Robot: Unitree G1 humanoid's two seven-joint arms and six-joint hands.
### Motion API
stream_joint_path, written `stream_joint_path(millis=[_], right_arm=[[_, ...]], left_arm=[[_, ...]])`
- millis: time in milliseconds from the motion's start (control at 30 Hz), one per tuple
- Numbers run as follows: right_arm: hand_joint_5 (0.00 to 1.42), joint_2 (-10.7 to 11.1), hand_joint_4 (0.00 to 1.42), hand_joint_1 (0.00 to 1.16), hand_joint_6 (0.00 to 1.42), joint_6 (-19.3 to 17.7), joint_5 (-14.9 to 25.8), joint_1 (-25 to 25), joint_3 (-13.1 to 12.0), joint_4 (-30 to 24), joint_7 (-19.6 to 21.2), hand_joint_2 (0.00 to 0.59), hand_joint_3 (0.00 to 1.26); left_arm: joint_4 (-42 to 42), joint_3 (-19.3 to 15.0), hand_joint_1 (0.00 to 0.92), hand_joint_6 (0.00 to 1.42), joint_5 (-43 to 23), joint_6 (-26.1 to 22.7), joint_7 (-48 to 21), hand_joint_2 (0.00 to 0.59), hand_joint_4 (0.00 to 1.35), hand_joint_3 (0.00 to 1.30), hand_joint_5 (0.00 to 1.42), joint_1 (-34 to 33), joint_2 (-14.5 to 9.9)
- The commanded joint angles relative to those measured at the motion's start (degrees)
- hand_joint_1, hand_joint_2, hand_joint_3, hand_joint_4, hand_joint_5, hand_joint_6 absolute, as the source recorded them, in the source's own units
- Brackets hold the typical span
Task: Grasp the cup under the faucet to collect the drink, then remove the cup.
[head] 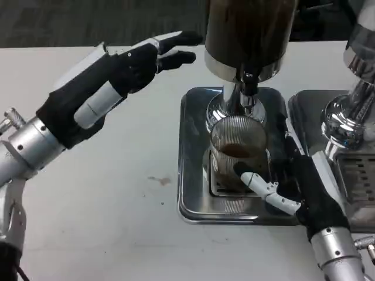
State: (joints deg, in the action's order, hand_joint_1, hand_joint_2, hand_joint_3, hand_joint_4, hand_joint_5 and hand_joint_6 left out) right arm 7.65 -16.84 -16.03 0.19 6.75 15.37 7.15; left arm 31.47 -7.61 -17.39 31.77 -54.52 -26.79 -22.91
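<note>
The drink dispenser (249, 41) stood on its steel drip tray (190, 175), right of centre. The left hand (146, 58) hovered left of it, fingers spread, holding nothing. The right hand (281, 187) was open at the ribbed glass cup (237, 149) (dark drink inside) under the faucet (249, 82).

Cup (237, 149) clear, ribbed, dark brown drink inside; tray (190, 175) shiny silver; table (117, 193) white, possibly faintly stained.
</note>
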Motion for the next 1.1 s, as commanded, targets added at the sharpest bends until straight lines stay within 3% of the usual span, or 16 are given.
stream_joint_path(millis=[33,433,1100], right_arm=[[0.00,0.77,0.00,0.58,0.00,-1.38,1.04,-1.39,-0.68,1.28,-1.00,0.198,0.00],[0.00,1.43,0.00,0.57,0.00,-3.38,1.60,-4.04,-0.83,5.72,-1.73,0.182,0.00],[0.00,-0.38,0.00,0.59,0.00,-15.15,3.52,-8.71,-1.86,19.64,-0.91,0.167,0.00]], left_arm=[[-1.46,-0.08,0.000,0.09,0.94,-0.28,2.04,0.081,0.06,0.19,0.13,3.83,-0.81],[0.87,0.39,0.000,0.09,3.15,-0.56,4.84,0.091,0.07,0.20,0.13,8.28,-1.21],[4.98,0.28,0.000,0.10,5.01,0.12,5.94,0.098,0.09,0.23,0.15,7.73,-1.88]])
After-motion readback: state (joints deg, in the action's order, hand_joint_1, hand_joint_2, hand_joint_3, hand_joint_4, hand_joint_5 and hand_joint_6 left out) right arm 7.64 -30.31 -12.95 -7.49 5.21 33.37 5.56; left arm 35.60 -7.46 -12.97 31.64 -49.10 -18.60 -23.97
